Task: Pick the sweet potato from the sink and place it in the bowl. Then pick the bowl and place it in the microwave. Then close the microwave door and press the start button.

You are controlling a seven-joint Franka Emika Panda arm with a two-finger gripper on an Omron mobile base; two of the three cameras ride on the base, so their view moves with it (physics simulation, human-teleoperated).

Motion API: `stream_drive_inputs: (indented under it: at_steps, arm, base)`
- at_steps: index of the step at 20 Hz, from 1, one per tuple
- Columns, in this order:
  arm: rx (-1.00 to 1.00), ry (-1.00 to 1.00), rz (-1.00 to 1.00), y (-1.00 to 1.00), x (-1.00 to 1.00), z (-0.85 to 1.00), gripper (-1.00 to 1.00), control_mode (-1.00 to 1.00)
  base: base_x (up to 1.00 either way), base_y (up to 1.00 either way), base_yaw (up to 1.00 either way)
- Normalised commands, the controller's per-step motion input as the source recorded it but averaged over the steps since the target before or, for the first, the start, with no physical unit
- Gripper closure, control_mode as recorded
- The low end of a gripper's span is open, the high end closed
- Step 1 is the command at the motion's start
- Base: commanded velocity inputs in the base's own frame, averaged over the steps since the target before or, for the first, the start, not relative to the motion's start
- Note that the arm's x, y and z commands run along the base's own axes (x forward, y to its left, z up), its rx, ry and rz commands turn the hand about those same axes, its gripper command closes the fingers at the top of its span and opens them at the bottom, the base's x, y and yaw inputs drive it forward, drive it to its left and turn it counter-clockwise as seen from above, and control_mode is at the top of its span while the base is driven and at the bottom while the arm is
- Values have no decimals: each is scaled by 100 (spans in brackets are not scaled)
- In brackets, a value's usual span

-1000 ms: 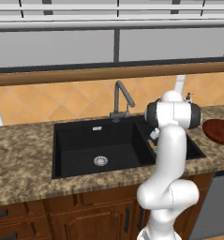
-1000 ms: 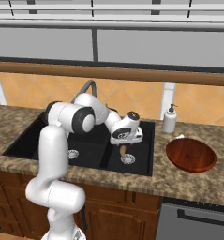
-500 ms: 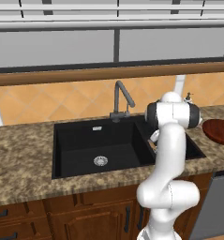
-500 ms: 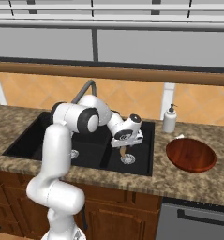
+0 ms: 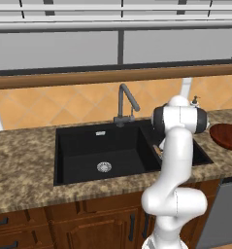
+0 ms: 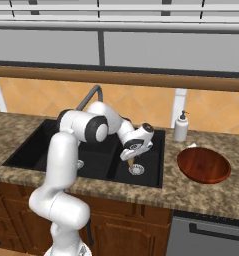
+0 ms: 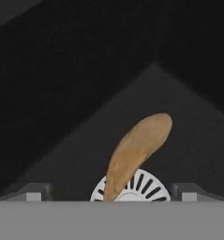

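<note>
The sweet potato [image 7: 138, 147], a tapered tan-orange tuber, lies on the floor of the black sink's [image 6: 28, 147] small basin, with its thin end over the round steel drain [image 7: 144, 186]. My gripper [image 7: 112, 193] hangs low in that basin [image 6: 132, 154], open, and its two fingertips [image 7: 36, 191] are still above the tuber's thin end, not yet around it. In the left base view a sliver of the sweet potato [image 5: 158, 151] peeks out beside the arm. The reddish-brown bowl [image 6: 203, 165] sits empty on the counter right of the sink [image 5: 88, 143]. The microwave and its door are out of view.
A grey curved faucet [image 5: 125, 104] rises behind the divider between the basins. A white soap dispenser [image 6: 180, 127] stands behind the bowl [image 5: 226, 136]. The large basin has its own drain [image 5: 104, 167]. Granite counter [image 6: 211, 192] runs around the sink, above wooden cabinets.
The arm's elbow has shifted slightly while the hand stays low over the small basin. The jaws have stayed open and the sweet potato has not moved.
</note>
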Motion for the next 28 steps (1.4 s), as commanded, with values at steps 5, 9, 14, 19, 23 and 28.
stream_drive_inputs:
  at_steps: [5,9,14,19,23,28]
  arm:
    - [8,-6,33,-7,-1,-6,-100,-100]
    - [9,-26,24,0,-11,-33,-100,-100]
    - [2,-24,9,0,-1,-20,-100,-100]
    - [1,-9,9,0,13,-22,-100,-100]
    - [0,0,10,1,29,-12,-100,-100]
    - [1,0,11,0,25,-6,-100,-100]
  base:
    - [0,0,0]
    - [0,0,0]
    - [0,0,0]
    - [0,0,0]
    - [0,0,0]
    - [0,0,0]
